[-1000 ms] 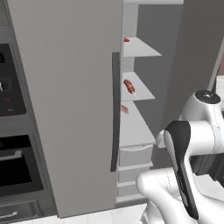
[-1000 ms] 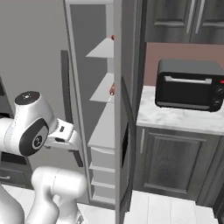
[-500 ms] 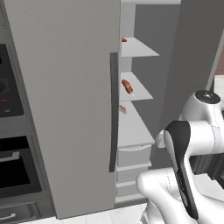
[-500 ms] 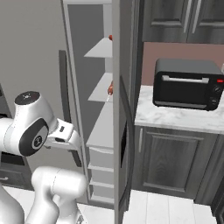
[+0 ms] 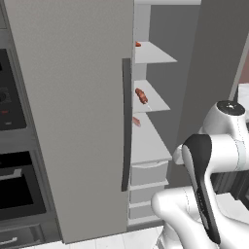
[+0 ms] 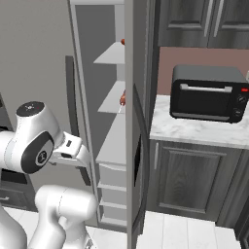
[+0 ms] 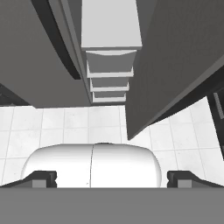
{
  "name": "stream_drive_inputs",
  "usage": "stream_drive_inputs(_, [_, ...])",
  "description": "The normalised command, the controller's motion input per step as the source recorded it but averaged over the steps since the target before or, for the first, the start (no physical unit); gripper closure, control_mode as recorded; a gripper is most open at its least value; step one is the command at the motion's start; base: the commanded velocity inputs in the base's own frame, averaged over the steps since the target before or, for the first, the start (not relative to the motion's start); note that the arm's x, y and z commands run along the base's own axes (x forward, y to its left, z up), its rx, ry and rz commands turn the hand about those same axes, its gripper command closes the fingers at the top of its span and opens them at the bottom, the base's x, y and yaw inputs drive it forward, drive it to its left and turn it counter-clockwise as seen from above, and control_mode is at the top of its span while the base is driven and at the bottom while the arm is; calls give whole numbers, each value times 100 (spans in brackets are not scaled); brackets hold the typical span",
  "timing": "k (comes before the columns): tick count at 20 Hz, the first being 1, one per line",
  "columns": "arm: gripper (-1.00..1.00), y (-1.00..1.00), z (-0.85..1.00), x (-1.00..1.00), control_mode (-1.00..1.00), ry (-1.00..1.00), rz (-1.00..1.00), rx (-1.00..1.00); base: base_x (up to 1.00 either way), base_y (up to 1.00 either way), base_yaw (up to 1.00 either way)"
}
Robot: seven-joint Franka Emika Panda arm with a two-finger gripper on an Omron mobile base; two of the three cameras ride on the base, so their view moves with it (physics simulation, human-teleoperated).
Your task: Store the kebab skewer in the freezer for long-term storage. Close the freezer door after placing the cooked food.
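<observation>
Left base view: the reddish-brown kebab skewer [image 5: 141, 96] lies on a white freezer [image 5: 151, 104] shelf near its front edge, beside the matte grey freezer door [image 5: 78, 116], ajar.

Right base view: the skewer [image 6: 122, 100] shows on that shelf.

Hand view: the gripper [image 7: 111, 178] is spread wide, empty, above the pale tiled floor [image 7: 61, 124].

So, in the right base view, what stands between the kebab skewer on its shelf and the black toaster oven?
The open freezer door, seen edge-on, stands between the kebab skewer and the toaster oven in the right base view.
</observation>
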Motion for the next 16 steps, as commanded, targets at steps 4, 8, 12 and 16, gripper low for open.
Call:
stream_drive_inputs(4, [-100,-6,0,0,-100,0,0,1,0,-13,0])
stream_drive_inputs(8, [-100,-65,12,-6,-100,-6,0,24,0,0,0])
stream_drive_inputs(12, [-100,-95,33,-10,-100,-9,0,40,0,0,0])
stream_drive_inputs(16, [-100,-81,24,0,-100,-10,0,37,0,0,0])
